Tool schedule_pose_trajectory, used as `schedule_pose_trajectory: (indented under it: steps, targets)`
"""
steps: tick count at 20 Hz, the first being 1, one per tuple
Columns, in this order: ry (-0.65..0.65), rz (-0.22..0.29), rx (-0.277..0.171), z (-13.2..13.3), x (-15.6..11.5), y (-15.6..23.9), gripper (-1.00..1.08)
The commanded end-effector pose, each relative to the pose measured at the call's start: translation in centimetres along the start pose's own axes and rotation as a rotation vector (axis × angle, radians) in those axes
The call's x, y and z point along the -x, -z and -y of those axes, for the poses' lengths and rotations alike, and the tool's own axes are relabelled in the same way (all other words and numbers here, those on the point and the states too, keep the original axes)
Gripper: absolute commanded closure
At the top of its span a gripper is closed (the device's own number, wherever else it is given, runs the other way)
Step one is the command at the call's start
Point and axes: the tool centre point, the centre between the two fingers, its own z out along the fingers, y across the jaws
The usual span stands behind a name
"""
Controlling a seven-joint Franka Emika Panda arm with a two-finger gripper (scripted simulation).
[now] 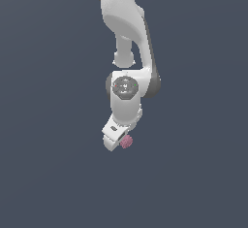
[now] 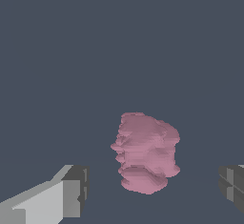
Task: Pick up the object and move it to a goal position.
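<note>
The object is a small knobbly pink-mauve clump resting on the flat dark grey surface. In the wrist view it lies between my two fingers, with clear gaps on both sides; one fingertip is nearer to it than the other fingertip. My gripper is open and touches nothing. In the exterior view the object peeks out beside the white hand of the gripper, which is lowered close over it and hides part of it.
The white arm comes down from the top of the exterior view. Around it there is only the plain dark grey surface. No goal marker shows.
</note>
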Motion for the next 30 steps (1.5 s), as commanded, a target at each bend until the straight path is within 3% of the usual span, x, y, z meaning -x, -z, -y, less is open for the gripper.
schedule_pose_trajectory:
  steps: [1, 10, 16, 17, 30]
  targets:
    - [0.000, 0.000, 0.000, 0.0, 0.0, -0.3, -0.92]
    - [0.005, 0.000, 0.000, 0.1, 0.1, -4.4, -0.92]
    - [0.005, 0.000, 0.000, 0.0, 0.0, -5.0, -0.92]
    - [0.005, 0.000, 0.000, 0.0, 0.0, -5.0, 1.08]
    - [0.005, 0.000, 0.000, -0.1, 0.1, -4.7, 1.08]
